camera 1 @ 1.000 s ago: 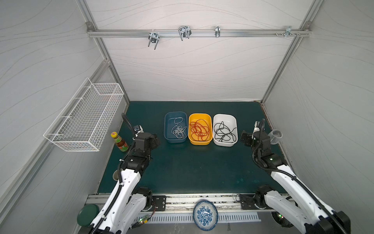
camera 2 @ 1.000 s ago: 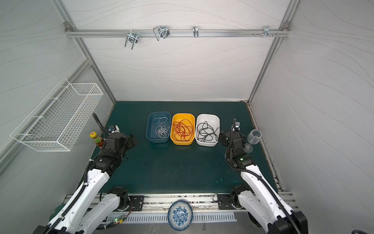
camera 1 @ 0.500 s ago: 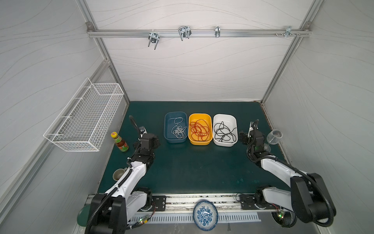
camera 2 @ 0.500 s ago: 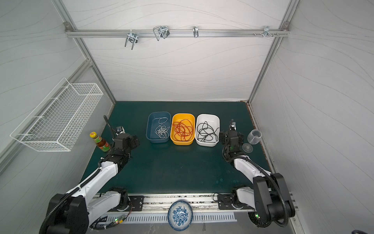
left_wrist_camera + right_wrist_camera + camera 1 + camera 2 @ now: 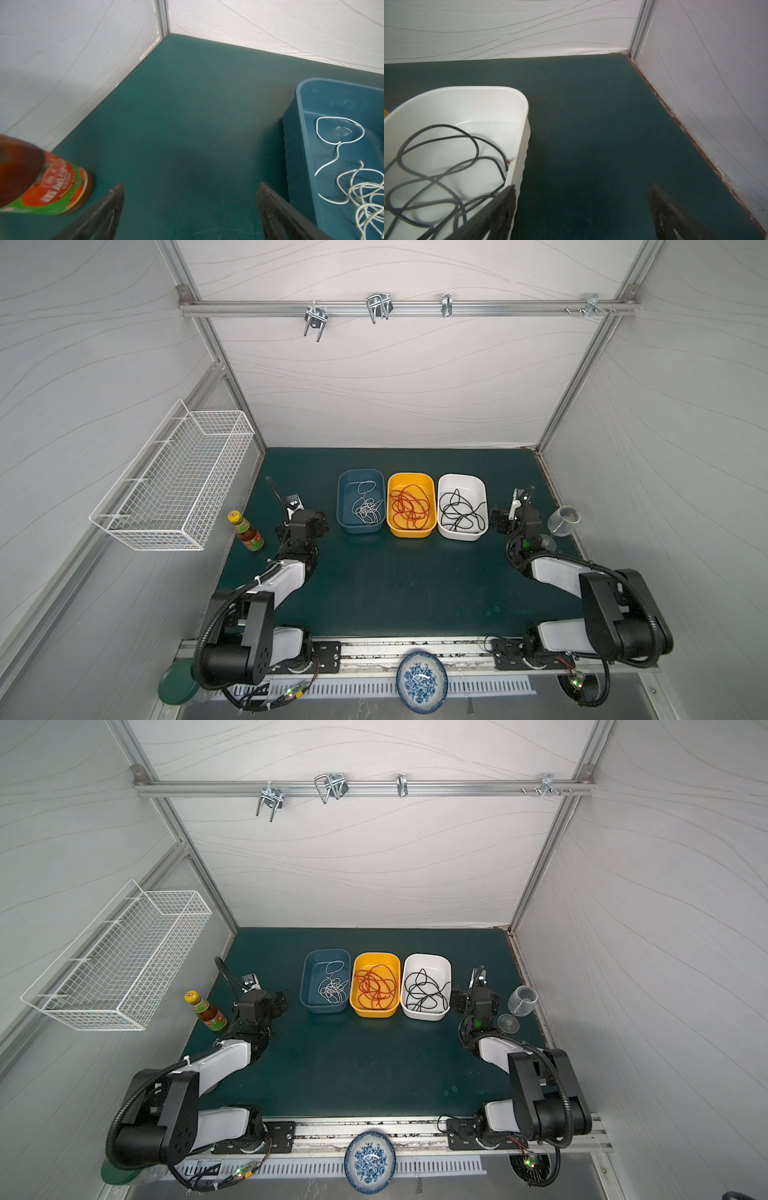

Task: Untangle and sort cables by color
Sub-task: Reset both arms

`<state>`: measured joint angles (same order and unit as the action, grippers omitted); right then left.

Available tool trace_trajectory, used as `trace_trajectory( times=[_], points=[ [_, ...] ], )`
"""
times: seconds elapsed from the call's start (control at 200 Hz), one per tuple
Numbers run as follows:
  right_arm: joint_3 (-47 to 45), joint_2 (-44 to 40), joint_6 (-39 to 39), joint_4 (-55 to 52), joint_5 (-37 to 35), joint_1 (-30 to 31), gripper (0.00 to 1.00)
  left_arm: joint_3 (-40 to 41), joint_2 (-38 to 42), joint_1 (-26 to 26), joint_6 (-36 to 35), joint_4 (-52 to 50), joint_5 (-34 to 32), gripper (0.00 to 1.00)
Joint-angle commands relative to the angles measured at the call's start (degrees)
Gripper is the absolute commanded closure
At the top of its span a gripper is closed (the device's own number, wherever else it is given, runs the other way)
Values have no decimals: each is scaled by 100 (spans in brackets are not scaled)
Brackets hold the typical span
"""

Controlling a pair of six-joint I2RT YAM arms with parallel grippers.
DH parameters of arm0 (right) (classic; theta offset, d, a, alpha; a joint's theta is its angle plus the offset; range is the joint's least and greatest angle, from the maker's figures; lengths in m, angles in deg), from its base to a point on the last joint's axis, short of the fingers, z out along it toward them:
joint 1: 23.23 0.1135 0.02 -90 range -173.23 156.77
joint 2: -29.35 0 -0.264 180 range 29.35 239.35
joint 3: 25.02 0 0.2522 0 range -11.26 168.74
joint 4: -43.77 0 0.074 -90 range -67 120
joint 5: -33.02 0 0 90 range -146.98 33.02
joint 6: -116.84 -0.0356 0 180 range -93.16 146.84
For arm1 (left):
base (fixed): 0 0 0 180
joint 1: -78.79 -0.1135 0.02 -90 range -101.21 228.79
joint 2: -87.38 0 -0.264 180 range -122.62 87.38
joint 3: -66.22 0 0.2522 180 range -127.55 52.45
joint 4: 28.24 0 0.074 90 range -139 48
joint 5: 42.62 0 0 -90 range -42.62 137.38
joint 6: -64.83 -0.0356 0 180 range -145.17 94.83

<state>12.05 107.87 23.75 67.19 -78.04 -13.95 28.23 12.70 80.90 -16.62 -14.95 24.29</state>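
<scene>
Both wide apart and empty: left fingers (image 5: 104, 212), right fingers (image 5: 500, 214), over green mat (image 5: 187, 124).

- Table mat (image 5: 395, 593): dark green, matt, with fine light scuffs showing in the left wrist view.
- White bin (image 5: 523, 145), blue bin (image 5: 295, 155), yellow bin (image 5: 411, 533): smooth moulded plastic with a slight gloss.
- Black cable (image 5: 460, 512), white cable (image 5: 366, 509), red cable (image 5: 409, 506): smooth sheathing with a faint sheen.
- Wire basket (image 5: 178, 485): white-coated metal mesh.
- Rail (image 5: 519, 308): bare silvery metal, satin finish.
- Walls (image 5: 270, 25): white, matt, fine woven texture.
- Sauce bottle (image 5: 41, 187): glossy, with a printed label.
- Plate (image 5: 422, 680): glazed and shiny.
</scene>
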Motion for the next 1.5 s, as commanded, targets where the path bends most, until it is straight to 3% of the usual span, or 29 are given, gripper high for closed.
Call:
trace_trajectory(
  times=[0.0,0.125,0.27,0.33,0.435,0.555,1.495],
  points=[
    [-90,173,104,603,195,-31,1,54,-297,-87,-142,962,264,1],
    [-184,549,247,1053,286,48,1,-114,-580,-239,-381,1053,878,0],
    [-173,978,391,1430,300,152,1,410,-969,-392,-294,2400,1054,0],
    [-269,1256,496,1990,252,151,1,409,-1136,-420,-329,2528,1165,0],
    [-38,1191,359,1399,269,106,1,378,-1398,-411,-472,2815,1446,0],
    [76,1163,201,1112,369,-28,1,74,-1399,-417,-413,2188,1324,0],
    [86,1139,152,1068,392,-58,1,-61,-1473,-281,-583,2029,1259,0]
  ],
)
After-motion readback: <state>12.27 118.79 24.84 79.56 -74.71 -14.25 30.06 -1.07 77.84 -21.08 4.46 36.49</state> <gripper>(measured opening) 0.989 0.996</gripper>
